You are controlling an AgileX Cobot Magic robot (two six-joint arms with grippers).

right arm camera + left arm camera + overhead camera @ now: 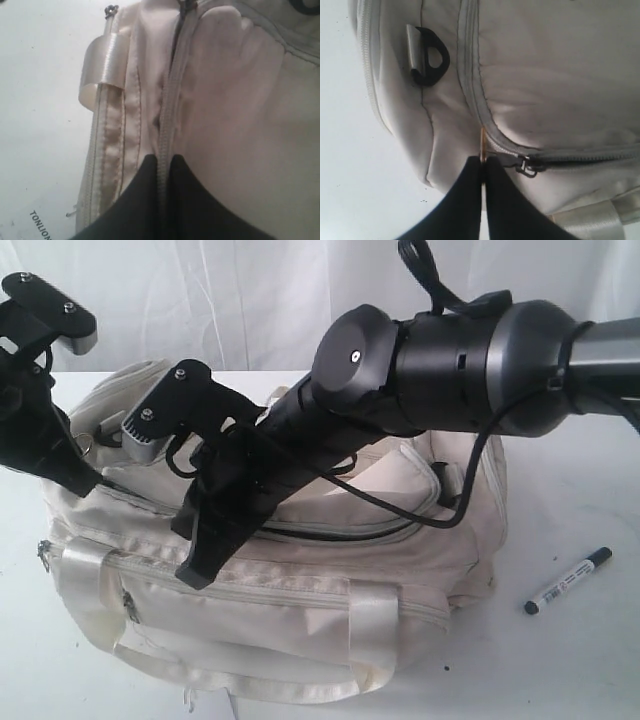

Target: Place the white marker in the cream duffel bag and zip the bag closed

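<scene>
Writing: dark letters "TONLION" [41, 225] on smooth white counter [570, 670], cut off at frame edge.
Bag: large soft cream fabric duffel bag [300, 610], resting on counter; contents hidden.
Marker: slim white marker with dark cap [568, 581], flat on counter, outside bag, well apart from its end; barrel print too small to read.
Right end effector [164, 159]: nearly closed, pinching grey top zipper seam [167, 115].
Left end effector [483, 161]: clamped on thin metal ring [482, 140] at bag end.
Backdrop: white curtain [250, 300].
</scene>
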